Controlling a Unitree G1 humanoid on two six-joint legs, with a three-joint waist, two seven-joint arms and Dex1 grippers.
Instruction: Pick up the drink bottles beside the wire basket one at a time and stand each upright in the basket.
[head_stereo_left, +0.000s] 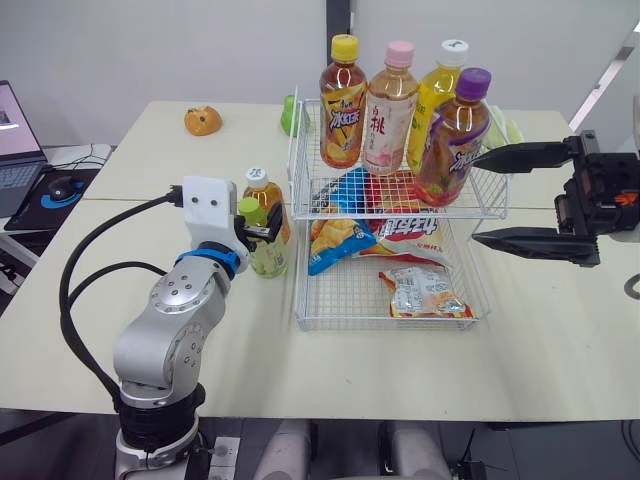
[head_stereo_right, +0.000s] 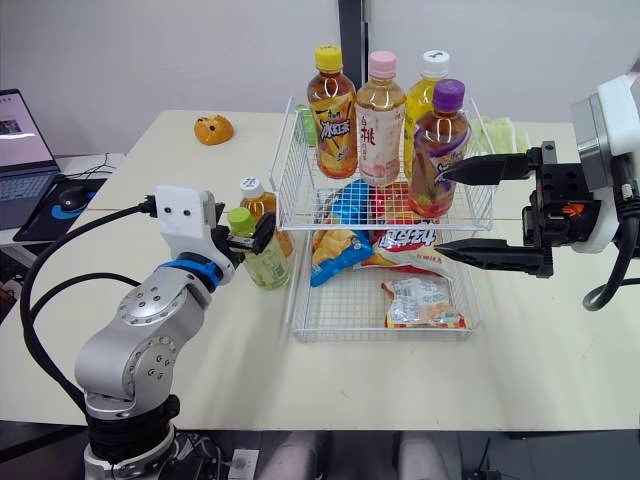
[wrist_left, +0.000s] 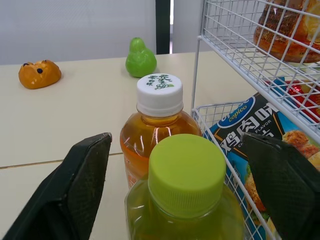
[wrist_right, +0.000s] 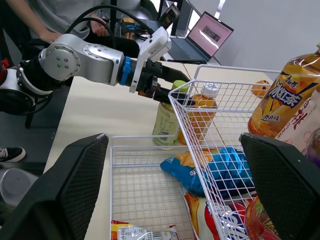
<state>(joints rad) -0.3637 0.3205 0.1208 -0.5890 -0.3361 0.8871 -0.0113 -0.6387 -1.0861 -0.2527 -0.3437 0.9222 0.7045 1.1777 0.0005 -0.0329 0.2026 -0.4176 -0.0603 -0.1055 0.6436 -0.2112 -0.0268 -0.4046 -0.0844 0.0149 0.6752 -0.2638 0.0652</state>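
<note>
Two bottles stand on the table left of the two-tier wire basket (head_stereo_left: 392, 322): a green-capped bottle (head_stereo_left: 264, 252) and, just behind it, a white-capped amber tea bottle (head_stereo_left: 260, 186). My left gripper (head_stereo_left: 258, 226) is open, with a finger on each side of the green-capped bottle's cap (wrist_left: 186, 172) and a gap on both sides. In the basket's upper tier stand several bottles, with yellow (head_stereo_left: 343, 100), pink (head_stereo_left: 390, 105), white (head_stereo_left: 436, 95) and purple (head_stereo_left: 454, 135) caps. My right gripper (head_stereo_left: 478, 198) is open just right of the basket, close to the purple-capped bottle, with nothing between its fingers.
Snack packets (head_stereo_left: 412, 290) lie in the basket's lower tier. An orange toy (head_stereo_left: 203, 120) and a green pear toy (wrist_left: 140, 59) sit at the table's far side. A laptop (head_stereo_left: 15, 135) and mouse are on a desk to the left. A person (wrist_right: 35, 20) is to the left of the table.
</note>
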